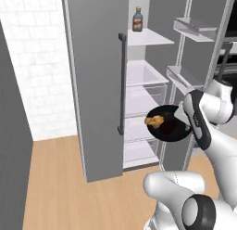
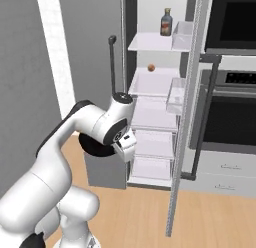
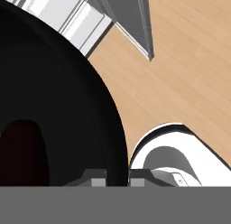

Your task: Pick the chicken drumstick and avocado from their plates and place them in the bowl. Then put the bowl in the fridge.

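The black bowl (image 1: 172,127) hangs in the air before the open fridge (image 1: 143,76), level with its lower drawers. The golden-brown chicken drumstick (image 1: 155,121) lies in it at the left side. My gripper (image 1: 182,118) is shut on the bowl's right rim. In the hand view the bowl (image 3: 58,101) takes up the left half, and the rim passes between my gripper's (image 3: 118,178) tips. A dark egg-shaped lump inside it looks like the avocado (image 3: 22,151). From the right base view the bowl (image 2: 94,148) peeks out behind my forearm. The plates are out of view.
The fridge's left door with its long dark handle (image 1: 121,83) stays closed, and the right door (image 1: 194,29) with bins swings open beside the arm. A bottle (image 1: 137,19) stands on the top shelf. A black oven (image 2: 230,92) is to the right. Wooden floor lies below.
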### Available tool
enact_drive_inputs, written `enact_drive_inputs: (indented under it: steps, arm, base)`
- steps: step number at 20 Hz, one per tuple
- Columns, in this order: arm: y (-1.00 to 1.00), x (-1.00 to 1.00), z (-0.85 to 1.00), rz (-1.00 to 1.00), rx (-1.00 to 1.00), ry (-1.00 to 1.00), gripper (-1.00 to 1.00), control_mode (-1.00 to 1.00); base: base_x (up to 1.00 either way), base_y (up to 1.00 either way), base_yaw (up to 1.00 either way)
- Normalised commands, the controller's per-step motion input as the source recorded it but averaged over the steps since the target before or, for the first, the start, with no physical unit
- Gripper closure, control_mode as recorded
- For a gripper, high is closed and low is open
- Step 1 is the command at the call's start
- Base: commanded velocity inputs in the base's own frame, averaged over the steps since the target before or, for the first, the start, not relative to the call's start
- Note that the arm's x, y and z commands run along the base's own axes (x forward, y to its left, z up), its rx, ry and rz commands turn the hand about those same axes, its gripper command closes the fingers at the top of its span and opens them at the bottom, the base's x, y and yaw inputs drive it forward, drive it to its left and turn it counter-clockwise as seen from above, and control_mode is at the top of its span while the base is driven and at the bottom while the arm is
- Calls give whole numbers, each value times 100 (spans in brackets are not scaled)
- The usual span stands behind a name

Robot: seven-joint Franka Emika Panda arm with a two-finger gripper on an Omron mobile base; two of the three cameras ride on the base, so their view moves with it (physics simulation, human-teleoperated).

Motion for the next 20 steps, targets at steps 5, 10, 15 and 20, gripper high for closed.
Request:
enact_drive_inputs:
  steps: [5, 10, 15, 20]
  arm:
    - [0, 0, 0, 0, 0, 0, 100, 100]
    - [0, 0, 0, 0, 0, 0, 100, 100]
    - [0, 0, 0, 0, 0, 0, 100, 100]
    - [0, 0, 0, 0, 0, 0, 100, 100]
  base:
    - [56, -1, 0]
    - [36, -21, 1]
    - [64, -36, 2]
    - [64, -24, 9]
